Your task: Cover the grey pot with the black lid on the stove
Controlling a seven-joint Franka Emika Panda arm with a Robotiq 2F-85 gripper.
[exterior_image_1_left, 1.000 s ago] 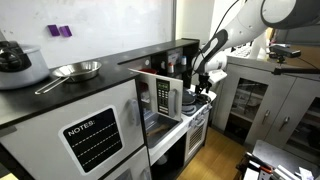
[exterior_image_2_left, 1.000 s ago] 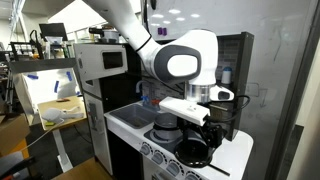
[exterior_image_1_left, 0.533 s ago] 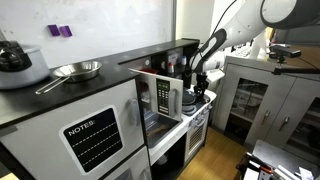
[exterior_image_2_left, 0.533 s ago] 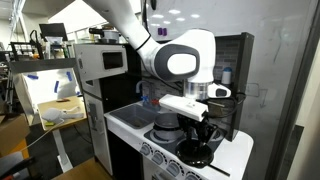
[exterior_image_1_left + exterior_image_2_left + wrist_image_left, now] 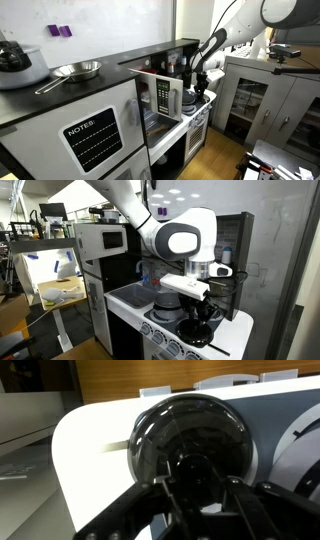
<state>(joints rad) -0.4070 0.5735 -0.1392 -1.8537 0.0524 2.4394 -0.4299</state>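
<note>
The hand is lowered over the black lid on the white toy stove. In the wrist view its two fingers are set on either side of the dark knob at the lid's middle. Whether the knob is gripped or the fingers are merely close around it cannot be told. The lid is seen from above as a dark round disc with a pale rim. What lies beneath it is hidden.

In an exterior view the grey pot is seen on the stove, just beside the hand and partly masked by it. The inside of the pot is not shown. A dark round shape sits nearer the stove's front edge, too dim to be named.

Bare white stove top is left on one side of the lid in the wrist view, up to the rounded corner. A black back panel closes the stove off behind the hand. In an exterior view the hand is placed just past a microwave. Well apart from it, a large pot with a dark lid and a silver pan are kept on a long black surface. The large pot's contents are covered.
</note>
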